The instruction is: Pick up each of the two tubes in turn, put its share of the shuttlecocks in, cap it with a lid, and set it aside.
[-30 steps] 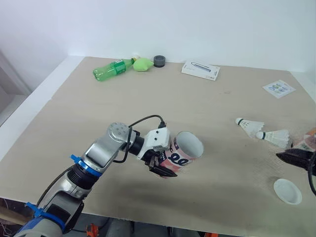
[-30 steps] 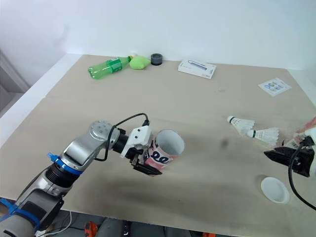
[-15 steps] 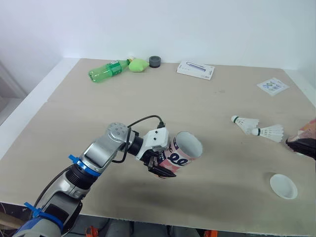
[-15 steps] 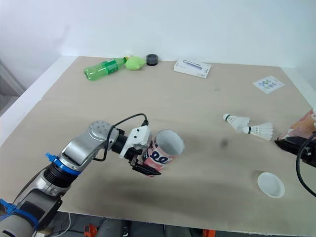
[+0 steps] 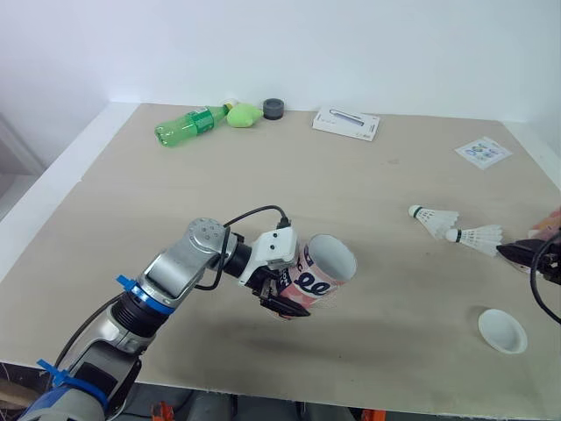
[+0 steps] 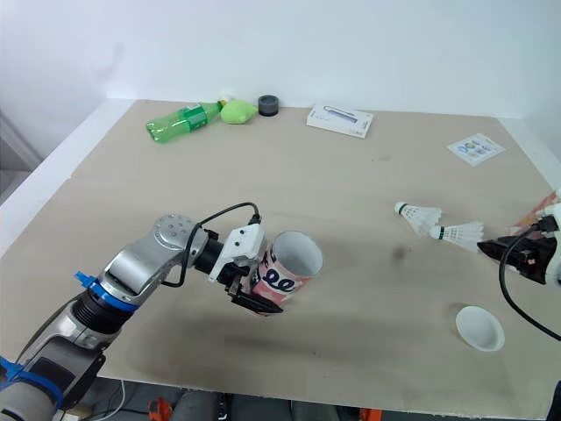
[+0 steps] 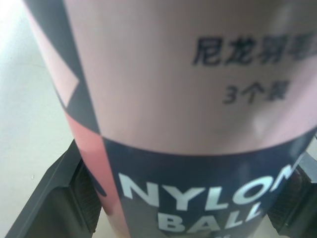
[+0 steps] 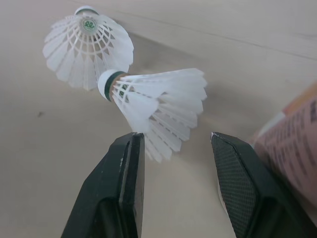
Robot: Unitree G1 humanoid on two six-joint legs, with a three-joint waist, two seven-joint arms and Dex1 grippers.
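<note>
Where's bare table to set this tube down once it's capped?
Bare: the wide middle between the bottle, the box and the tube, and the near edge between tube and lid. Crowded: the right side, with shuttlecocks, lid and right end effector.

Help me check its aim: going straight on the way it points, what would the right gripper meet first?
Probably the nearer shuttlecock, feathers first, just ahead of the open right gripper; the other shuttlecock lies beyond. Depth is unclear.

The second tube is cut off at the edge; print on the held tube is blurred.
</note>
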